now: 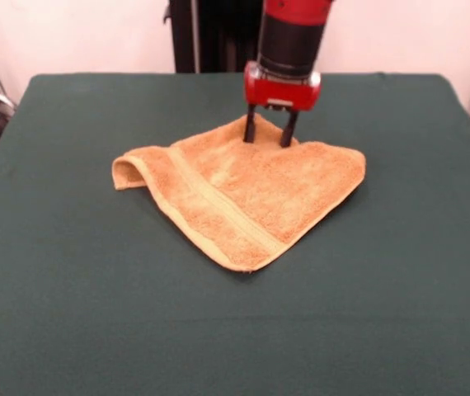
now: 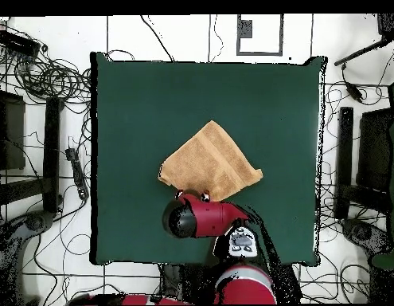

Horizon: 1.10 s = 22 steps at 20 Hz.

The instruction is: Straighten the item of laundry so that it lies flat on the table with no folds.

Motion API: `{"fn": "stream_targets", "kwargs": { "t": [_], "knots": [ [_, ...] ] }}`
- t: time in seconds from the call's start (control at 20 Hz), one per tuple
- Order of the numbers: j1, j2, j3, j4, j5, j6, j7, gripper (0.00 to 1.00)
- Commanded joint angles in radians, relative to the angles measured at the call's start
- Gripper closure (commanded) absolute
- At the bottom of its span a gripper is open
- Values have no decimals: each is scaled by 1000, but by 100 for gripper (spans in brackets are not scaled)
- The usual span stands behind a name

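Hand (image 1: pixel 269 134) sits fingers apart on the towel (image 1: pixel 243 194) at its 12 o'clock corner; 9 o'clock corner's curled over on the desk (image 1: pixel 70 289).

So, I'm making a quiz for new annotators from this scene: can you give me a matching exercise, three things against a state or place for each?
Things:
1. small orange-tan terry-cloth towel
2. red and black gripper
3. large dark green cloth-covered table

States:
A. open, fingers down at the towel's far corner
B. lies under everything
C. one corner curled over

Pairs: 1-C, 2-A, 3-B
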<state>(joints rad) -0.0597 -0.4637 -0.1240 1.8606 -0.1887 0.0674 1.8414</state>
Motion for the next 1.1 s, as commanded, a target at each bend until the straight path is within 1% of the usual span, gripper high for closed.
{"fn": "stream_targets", "kwargs": {
  "t": [0.05,0.3,0.55,0.7,0.8,0.85,1.1],
  "knots": [
    [27,194,30,-159,81,-45,175,0],
    [43,301,3,-252,109,-66,176,0],
    [60,384,1,-317,160,-147,199,0],
    [61,412,17,-334,184,-202,213,0],
    [46,420,47,-338,185,-225,215,0],
    [34,420,65,-340,180,-224,208,0],
    [46,433,65,-363,195,-214,197,0]
  ]
}}
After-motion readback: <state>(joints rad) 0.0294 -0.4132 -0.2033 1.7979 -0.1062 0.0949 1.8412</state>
